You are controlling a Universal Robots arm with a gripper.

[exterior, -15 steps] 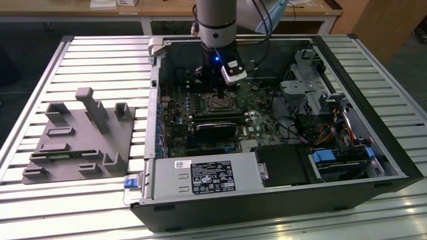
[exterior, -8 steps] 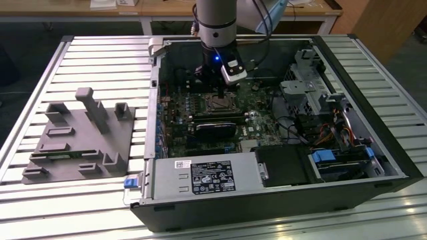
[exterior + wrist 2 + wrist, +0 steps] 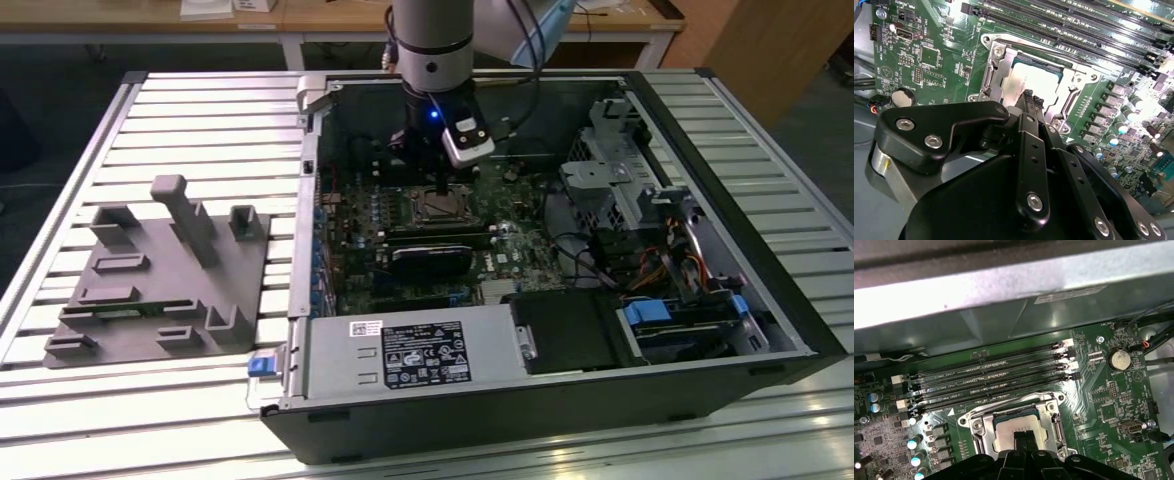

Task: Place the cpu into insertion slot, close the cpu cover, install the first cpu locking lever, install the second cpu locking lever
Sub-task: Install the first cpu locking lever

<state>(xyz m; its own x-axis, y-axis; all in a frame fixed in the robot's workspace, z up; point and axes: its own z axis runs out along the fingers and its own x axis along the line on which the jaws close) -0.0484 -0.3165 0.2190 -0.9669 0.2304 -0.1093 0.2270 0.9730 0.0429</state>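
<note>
**Claw over seated CPU, cover frame down**

Single arm reaches down into the open computer case point(image 3: 561, 330), which lies on the slatted surface point(image 3: 200, 100). Grey fixture block point(image 3: 160, 275) sits on the same surface, to the exterior view's left of the case, well apart from the work.

Claw point(image 3: 1032, 104) hangs right above the insertion slot point(image 3: 1019, 427) on the green motherboard point(image 3: 1109, 405). Fingertips point(image 3: 1027, 97) are drawn together, near touching, nothing between them. Tips are over the pale metal top of the cpu point(image 3: 1026, 80), at or just above it; actual contact can't be judged.

The cpu lies flat inside the insertion slot, square to it, pale top showing in both wrist views. The cpu cover point(image 3: 1054, 416) looks to be lying down around the chip as a silvery frame with the chip showing through its window. Thin lever rods run along the socket's edges, but latched or free I can't tell.

Key relation: the cpu is straight under the claw, along the claw's own approach axis, no sideways offset that I can make out. Four long memory slots point(image 3: 989, 375) run parallel just beside the socket, on its far side from the claw body. Coin cell point(image 3: 1119, 359) is near, off to one side.

Judgement: placement done, cover likely closed, lever steps open.
</note>
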